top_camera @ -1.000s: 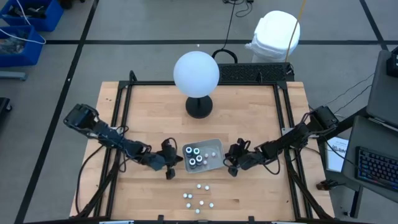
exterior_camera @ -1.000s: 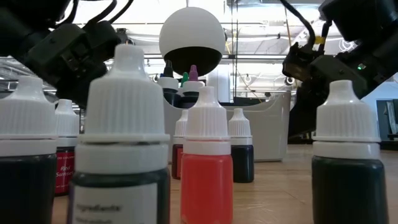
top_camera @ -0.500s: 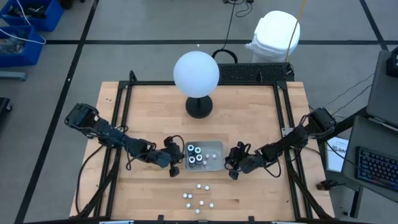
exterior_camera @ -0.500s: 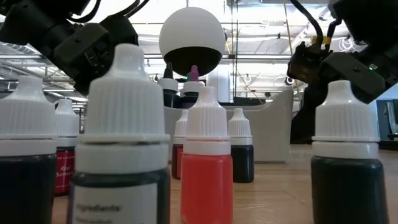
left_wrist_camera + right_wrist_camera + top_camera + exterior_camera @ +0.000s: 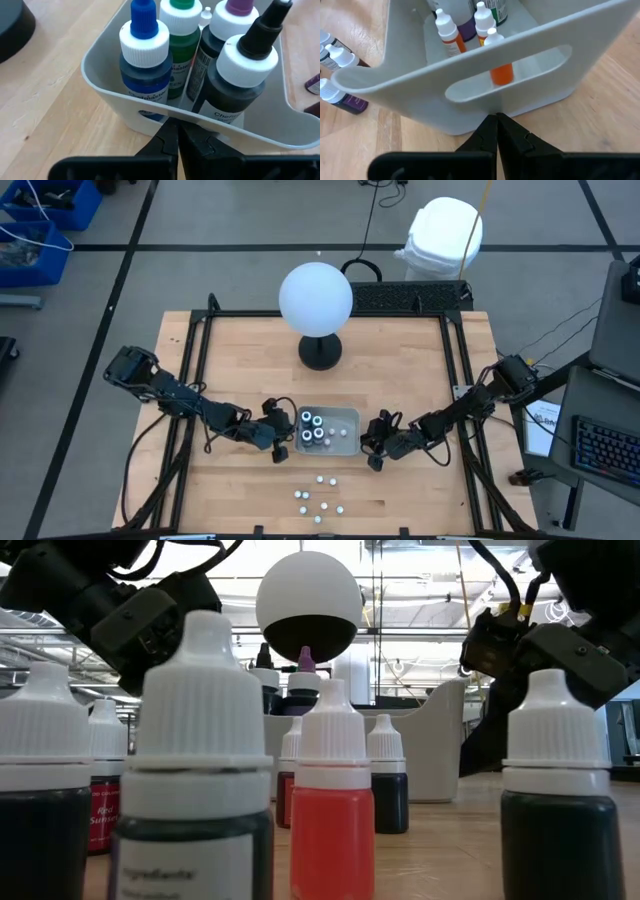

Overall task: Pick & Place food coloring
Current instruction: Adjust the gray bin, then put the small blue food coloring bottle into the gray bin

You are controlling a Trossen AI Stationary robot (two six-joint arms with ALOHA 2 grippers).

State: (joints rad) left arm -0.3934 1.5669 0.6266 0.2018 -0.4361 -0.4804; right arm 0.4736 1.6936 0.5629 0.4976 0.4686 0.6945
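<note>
Food coloring bottles sit in two groups on the wooden counter (image 5: 400,360). Four larger dark ones (image 5: 312,428) stand together inside the grey tray (image 5: 347,415), at the end nearest the left arm; the left wrist view shows them close up, with blue (image 5: 144,37), green (image 5: 181,22), purple (image 5: 235,20) and black (image 5: 252,50) tops. A few small white-capped bottles (image 5: 448,30) stand in the tray's other end, one of them with orange liquid. More small white-capped bottles (image 5: 320,498) stand loose on the counter in front of the tray, well apart from it; the low view looks straight across these, with a red-orange one (image 5: 332,810) in the middle and dark ones either side.

Left claw (image 5: 281,438) rests just beside the tray's left end, its two fingers pressed together with nothing between them, tips right at the tray wall's handle slot. Right claw (image 5: 373,442) mirrors it at the tray's right end, fingers likewise together and empty, tips touching or nearly touching the wall under the handle slot (image 5: 507,80).

Behind the tray stands a large white globe (image 5: 315,298) on a black base
</note>
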